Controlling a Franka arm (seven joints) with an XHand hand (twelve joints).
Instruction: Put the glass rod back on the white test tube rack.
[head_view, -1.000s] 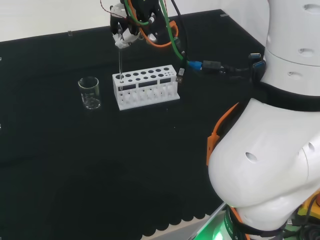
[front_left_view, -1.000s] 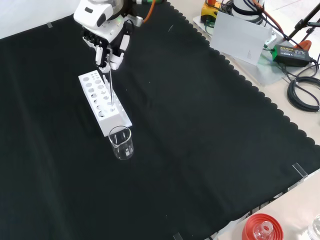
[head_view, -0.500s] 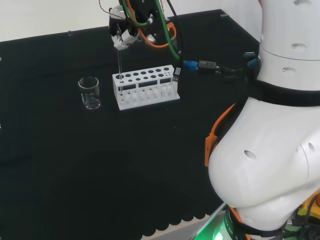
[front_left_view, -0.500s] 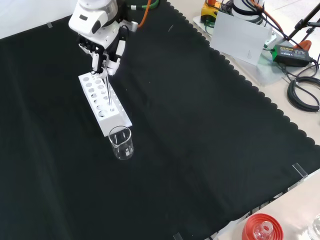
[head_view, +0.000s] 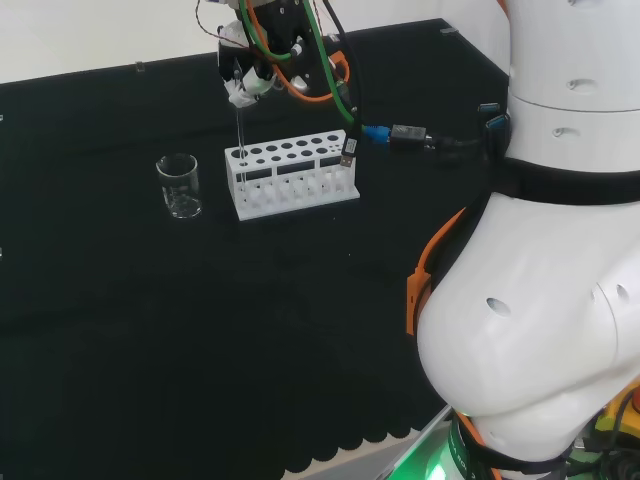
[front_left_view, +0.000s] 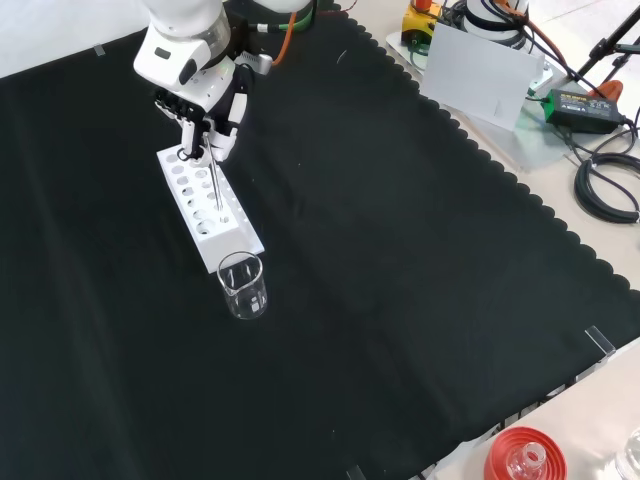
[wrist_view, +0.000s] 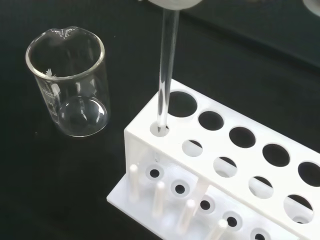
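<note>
Desk (front_left_view: 400, 260): covered with black cloth with a scalloped edge; it carries the rack and the beaker.

Arm (head_view: 560, 300): large white links stand at the right of the head view.

Rack (head_view: 292, 172): white, two rows of round holes on top and a row of short pegs along its base plate. In the head view it lies left to right near the middle of the cloth; in the front view (front_left_view: 205, 203) it runs from the upper left down toward the beaker.

Robot hand (front_left_view: 203, 95): black and white, above the far end of the rack in the front view; in the head view (head_view: 247, 72) it hangs over the rack's left end. Its fingers are curled and pinch the top of the rod.

Beaker (wrist_view: 70, 82): clear glass, upright, just beside the rack's end, not touching it.

Rod (wrist_view: 165, 75): clear glass, nearly upright. Its lower end sits in the small corner hole at the rack end nearest the beaker; its upper end is in the robot hand.
</note>
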